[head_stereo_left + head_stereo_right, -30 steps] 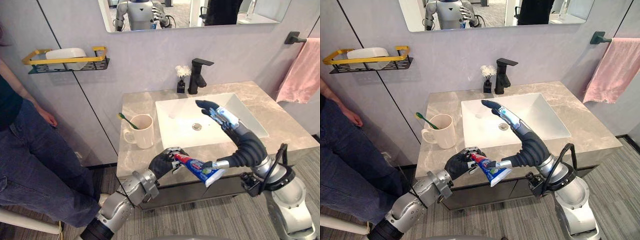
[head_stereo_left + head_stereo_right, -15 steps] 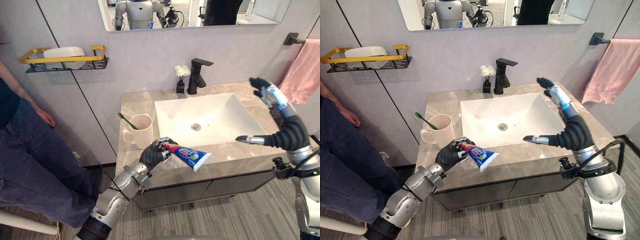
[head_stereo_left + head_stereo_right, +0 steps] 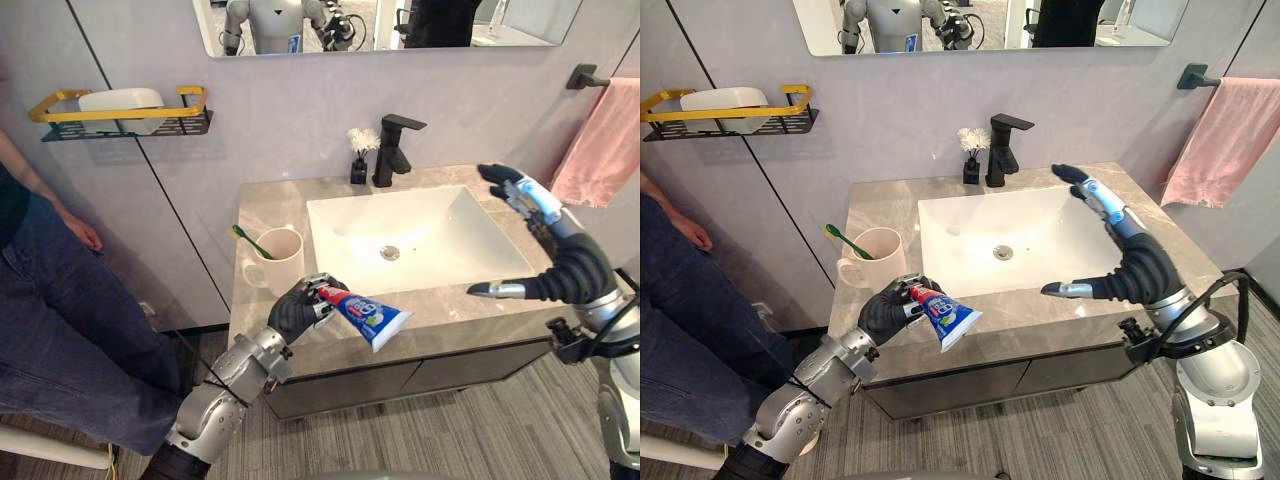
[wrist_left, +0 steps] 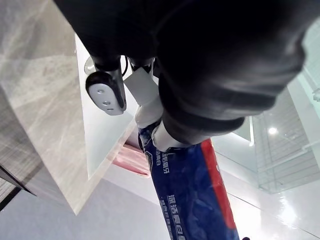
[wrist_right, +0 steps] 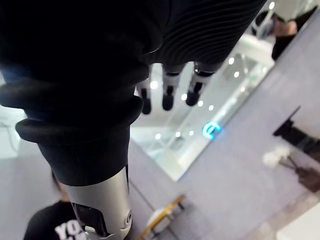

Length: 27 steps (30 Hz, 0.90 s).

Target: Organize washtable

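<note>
Toothpaste tube (image 3: 368,316) is off the surface, in the left hand (image 3: 295,310), over the front strip of the counter (image 3: 270,205), between the mug (image 3: 281,260) and the sink basin's (image 3: 440,230) near corner. Its flat tail points out and down toward the counter's front edge.

Left hand is clenched round the cap end; the left wrist view shows fingers (image 4: 200,100) wrapped over the tube's neck. Right hand (image 3: 556,250) is up over the right side of the basin, fingers straight, thumb out, holding nothing.

Handling, my read:
- light, soft-walled, dents under squeeze
- glossy skin, could slide in a loose grip
- the shoulder by the cap is the stiffest part, so the present hold looks right
- a mid-body grip risks pushing paste out if the cap is loose

Nearby: green toothbrush (image 3: 250,240) leaning in the mug, black faucet (image 3: 393,150) behind the basin, small vase of white flowers (image 3: 360,160) just beside it. Pink towel (image 3: 605,140) on the right wall, wire shelf (image 3: 120,112) on the left wall. A person (image 3: 40,300) stands at left, cut off by the frame.

Can't tell:
- cap on or off, buried under fingers
- how full the tube is
- toothbrush handle end, down inside the mug
- what the white item (image 3: 118,98) on the shelf is
</note>
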{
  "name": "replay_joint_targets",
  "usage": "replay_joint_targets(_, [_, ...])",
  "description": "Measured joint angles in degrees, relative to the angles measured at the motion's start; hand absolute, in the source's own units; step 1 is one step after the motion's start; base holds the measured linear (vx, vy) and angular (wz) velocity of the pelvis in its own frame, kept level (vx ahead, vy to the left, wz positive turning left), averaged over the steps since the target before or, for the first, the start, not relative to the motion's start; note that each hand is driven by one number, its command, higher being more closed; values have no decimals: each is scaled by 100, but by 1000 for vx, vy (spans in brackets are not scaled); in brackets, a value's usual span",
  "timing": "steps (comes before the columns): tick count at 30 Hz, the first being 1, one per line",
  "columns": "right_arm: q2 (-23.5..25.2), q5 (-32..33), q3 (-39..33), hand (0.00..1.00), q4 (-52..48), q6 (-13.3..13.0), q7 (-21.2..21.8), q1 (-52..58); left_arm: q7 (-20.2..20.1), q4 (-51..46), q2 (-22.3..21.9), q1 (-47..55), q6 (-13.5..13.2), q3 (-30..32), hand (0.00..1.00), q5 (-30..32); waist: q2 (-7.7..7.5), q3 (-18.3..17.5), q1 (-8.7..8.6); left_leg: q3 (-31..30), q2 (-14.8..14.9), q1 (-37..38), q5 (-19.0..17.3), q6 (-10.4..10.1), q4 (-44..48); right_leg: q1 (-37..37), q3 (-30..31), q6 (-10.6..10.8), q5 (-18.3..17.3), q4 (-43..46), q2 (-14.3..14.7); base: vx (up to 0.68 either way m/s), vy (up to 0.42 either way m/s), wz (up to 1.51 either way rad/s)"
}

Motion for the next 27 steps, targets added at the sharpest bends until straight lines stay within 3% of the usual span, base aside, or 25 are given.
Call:
replay_joint_targets(6, [3, 159, 632, 0, -78, 64, 206, 53, -7, 0, 21, 1, -1, -35, 100, 19, -9, 91, 30, -16, -3, -9, 0, 0, 3, 10, -23, 0, 0, 0, -5, 0, 0, 1])
replay_joint_targets(11, [119, 144, 1324, 0, -55, 219, 427, 92, 0, 51, -258, -72, -5, -90, 100, 470, 39, 140, 25, -37, -8, -26, 1, 0, -2, 7, -45, 0, -1, -7, -11, 0, 0, 0])
replay_joint_targets(23, [77, -138, 1559, 0, 21, 279, 563, 106, -53, 456, -364, -189, -3, -120, 100, 778, 73, 164, 19, -127, -15, -82, 7, -2, 3, 5, -145, 0, -2, -22, -18, -1, 1, 3])
replay_joint_targets(27, [-489, -145, 1401, 0, 34, 327, 783, 105, -233, 518, -317, -316, 6, -50, 100, 918, 73, 164, 17, -140, -19, -87, 10, -4, 0, 6, -158, 0, -2, -22, -21, -1, 2, 1])
